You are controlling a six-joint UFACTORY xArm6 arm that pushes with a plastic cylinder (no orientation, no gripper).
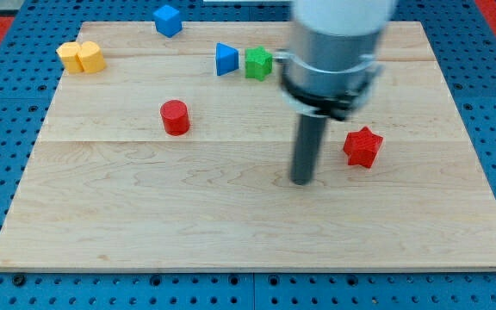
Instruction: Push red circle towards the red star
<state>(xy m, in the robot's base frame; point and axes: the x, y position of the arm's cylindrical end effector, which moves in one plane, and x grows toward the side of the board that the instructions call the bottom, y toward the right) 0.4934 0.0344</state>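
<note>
Camera view, single frame.

A: Nearest item? And any fingers to log as wide, narrow or holding?

B: No fingers on this rig, only a rod. My tip (301, 181) is on the wooden board (231, 232), just left of the red star (362, 146), not touching it.

A: Red circle?

B: The red circle (175, 117) stands well apart, left of my tip and slightly farther back.

A: Farther on?

B: Blue wedge-like block (226, 59) just beside a green star (258, 63), centre. Two yellow blocks (81, 58) touching, far left. Blue cube (168, 19) at the far edge.
</note>
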